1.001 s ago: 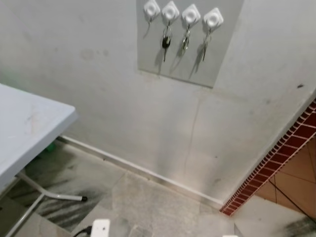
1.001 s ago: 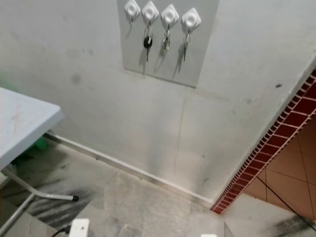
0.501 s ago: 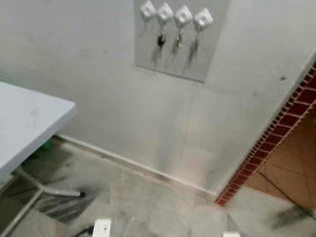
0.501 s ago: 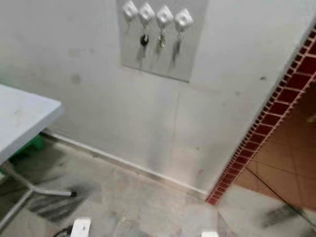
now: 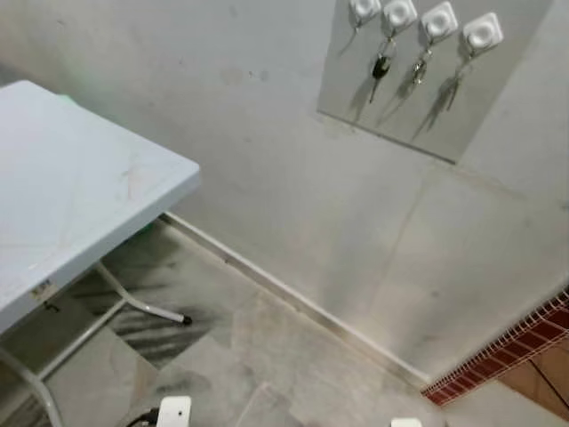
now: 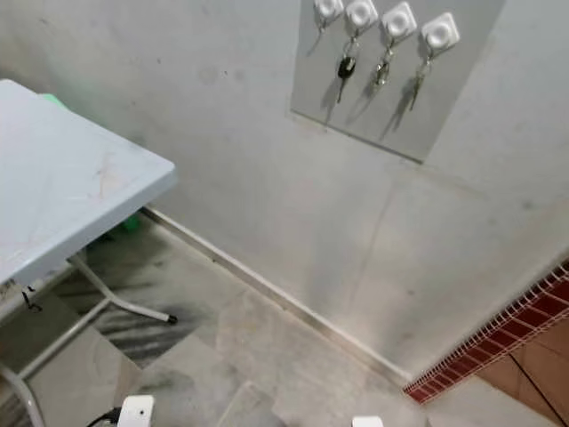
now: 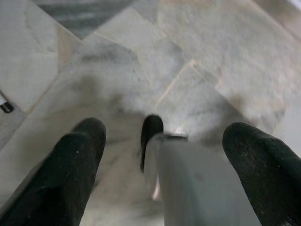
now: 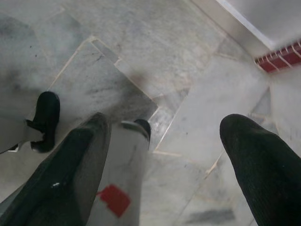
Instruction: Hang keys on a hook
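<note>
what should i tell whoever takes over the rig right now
Left gripper open, hanging over the floor, holding nothing.
Right gripper open too, also over the floor, holding nothing.
Four hooks on the wall panel: keys hang from three; the leftmost hook looks free.
Table at left, no keys seen on it.
Left: find any remaining keys and hang them.

We take the wall panel (image 5: 427,98) as our landmark. Four hooks (image 5: 418,18) sit in a row along its top; keys (image 5: 380,69) hang from the three hooks furthest right, and the leftmost hook (image 5: 364,9) is bare. Below the panel the wall meets the floor (image 5: 293,356) along a skirting strip (image 5: 293,298). Left of the panel and nearer to us stands the tabletop (image 5: 71,196), its legs (image 5: 133,302) on the floor. Below and right of the panel runs a brick edge (image 5: 507,356).
</note>
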